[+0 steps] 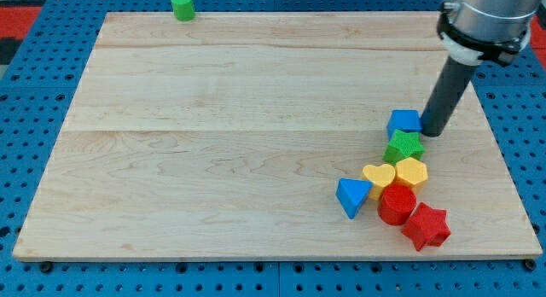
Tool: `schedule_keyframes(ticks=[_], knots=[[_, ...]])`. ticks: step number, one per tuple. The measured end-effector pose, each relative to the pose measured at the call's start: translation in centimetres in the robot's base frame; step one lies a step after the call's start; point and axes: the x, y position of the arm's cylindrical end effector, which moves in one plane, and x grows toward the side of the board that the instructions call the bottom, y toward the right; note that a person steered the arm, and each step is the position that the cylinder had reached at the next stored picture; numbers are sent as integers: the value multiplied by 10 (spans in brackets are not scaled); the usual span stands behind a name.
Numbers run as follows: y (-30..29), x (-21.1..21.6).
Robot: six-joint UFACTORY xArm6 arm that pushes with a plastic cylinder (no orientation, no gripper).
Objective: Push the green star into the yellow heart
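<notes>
The arm's upper body is cut off by the view's top right corner; only its pale collar and the dark rod show. There is no hand on this arm, so no opening to report: the rod simply ends in my tip (432, 131), which stands on the tabletop (222, 160) just at the right of the blue cube (403, 123), touching or nearly touching it; the contact itself is hard to make out.

The green star (404, 147) lies at the view's right, directly below the blue cube and pressed against it. Its points are short and blunt, and it has no clear long axis. Its lower edge meets the yellow heart (379, 175) at lower left and a yellow hexagonal block (411, 171) at lower right; the two yellows sit side by side.

Below them a red cylinder (397, 203) partly hides the yellows' lower edges, with a red star (426, 226) at its lower right and a blue triangle (352, 196) to its left.

A green cylinder (182, 5) stands well apart at the view's top edge.
</notes>
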Motion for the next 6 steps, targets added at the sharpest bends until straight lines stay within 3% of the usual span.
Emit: schedule_keyframes(ticks=[3, 5, 6], knots=[[9, 58], [-28, 58], [-8, 41]])
